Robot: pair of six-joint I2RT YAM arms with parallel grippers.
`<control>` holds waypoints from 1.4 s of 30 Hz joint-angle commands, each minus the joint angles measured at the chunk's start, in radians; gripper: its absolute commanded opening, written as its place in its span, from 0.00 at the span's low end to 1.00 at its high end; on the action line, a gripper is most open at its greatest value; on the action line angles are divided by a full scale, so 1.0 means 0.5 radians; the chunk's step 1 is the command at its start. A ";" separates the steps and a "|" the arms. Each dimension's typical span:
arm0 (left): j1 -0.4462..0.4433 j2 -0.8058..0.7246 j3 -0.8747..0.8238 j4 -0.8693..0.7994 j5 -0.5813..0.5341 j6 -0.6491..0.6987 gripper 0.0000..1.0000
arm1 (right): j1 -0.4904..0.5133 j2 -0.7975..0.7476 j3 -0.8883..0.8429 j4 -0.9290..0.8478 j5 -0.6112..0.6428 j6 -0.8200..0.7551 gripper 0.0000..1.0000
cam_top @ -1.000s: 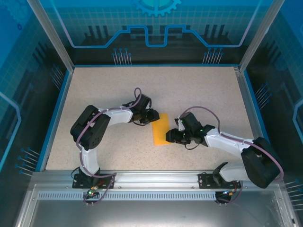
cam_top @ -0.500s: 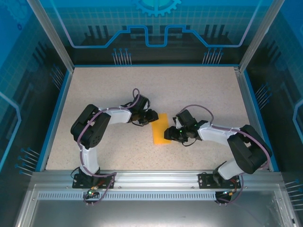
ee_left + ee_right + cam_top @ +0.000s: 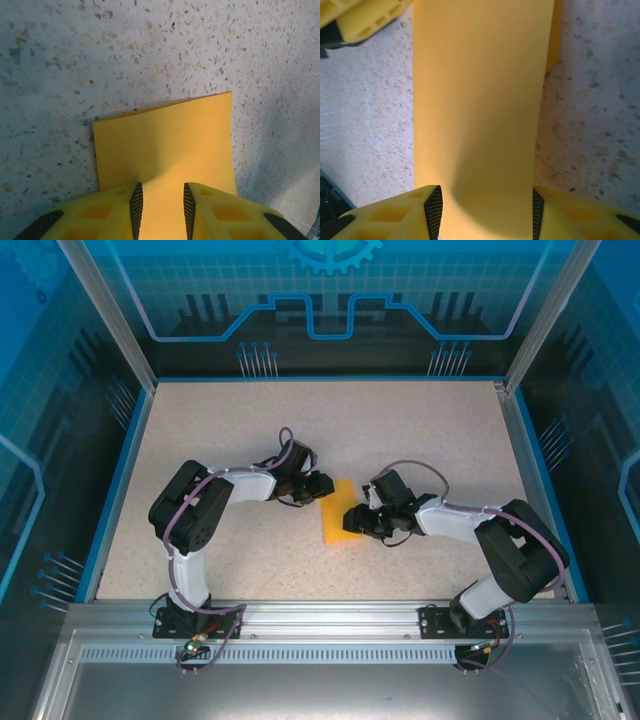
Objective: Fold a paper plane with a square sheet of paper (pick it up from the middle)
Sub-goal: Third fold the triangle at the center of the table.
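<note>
We note that the right gripper (image 3: 352, 519) has moved left onto the folded square sheet of paper (image 3: 336, 512) at desk (image 3: 430, 425) centre, jaws half open, while the left gripper (image 3: 322, 486), narrowly parted, grips nothing, suggesting crease pressing.

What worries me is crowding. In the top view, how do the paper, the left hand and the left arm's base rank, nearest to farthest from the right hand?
1. The paper, directly at the right hand, which overlaps its right side.
2. The left hand, just across the paper, at its far left corner.
3. The left arm's base, far off at the near left.
</note>
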 commanded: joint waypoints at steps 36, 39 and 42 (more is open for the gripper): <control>-0.092 -0.547 -0.131 -0.244 0.040 0.313 0.51 | -0.319 0.353 0.165 0.008 -0.467 -0.325 0.29; -0.144 -0.691 -0.220 -0.260 -0.024 0.285 0.51 | -0.319 0.329 0.149 0.010 -0.493 -0.344 0.25; -0.218 -0.821 -0.309 -0.256 -0.088 0.242 0.51 | -0.319 0.334 0.157 -0.025 -0.457 -0.357 0.21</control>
